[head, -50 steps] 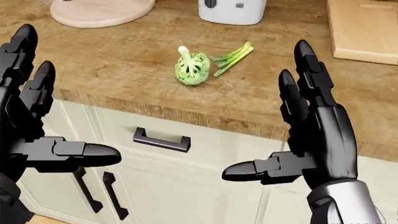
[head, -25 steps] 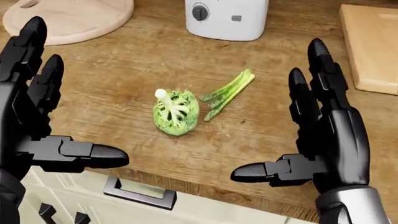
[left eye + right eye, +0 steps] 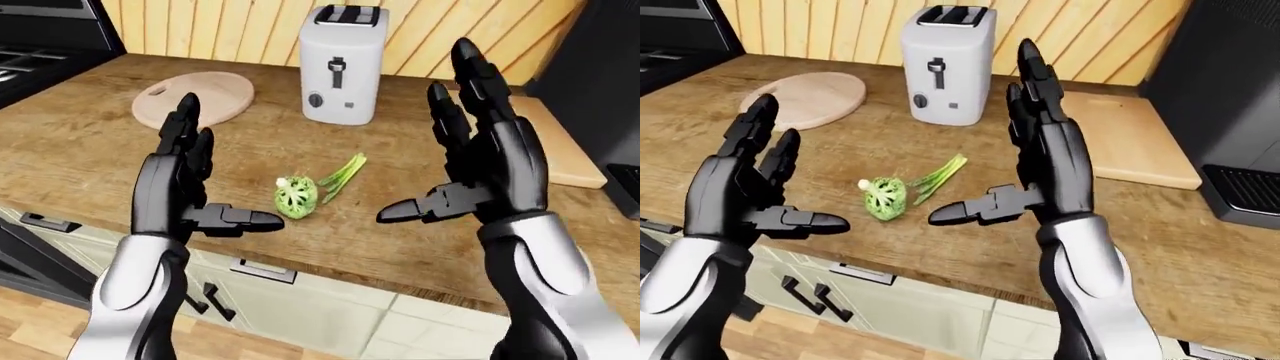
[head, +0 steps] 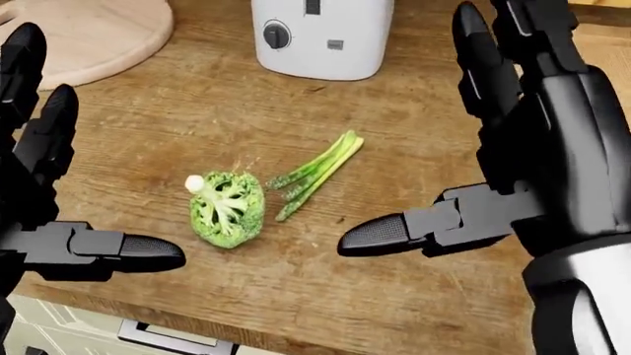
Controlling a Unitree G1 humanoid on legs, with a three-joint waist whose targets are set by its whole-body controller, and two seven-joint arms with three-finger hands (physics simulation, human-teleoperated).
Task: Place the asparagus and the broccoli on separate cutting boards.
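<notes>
My left hand: I am holding it up over the worktop with the fingers spread apart and nothing in it.
My right hand: I am holding it up too, fingers wide apart, with nothing in it.
Broccoli: it is lying on the bare wood between my two hands, stalk end pointing to the upper left in the head view.
Asparagus: it is lying just beside the broccoli, on its right, tilted.
Toaster: it is standing above the greens in the left-eye view, white, with nothing between it and them.
Round cutting board: it is sitting left of the toaster, with nothing on it.
Square cutting board: it is sitting to the right, partly behind my right hand, with nothing on it.
Drawer handles: they are showing below the worktop edge.
</notes>
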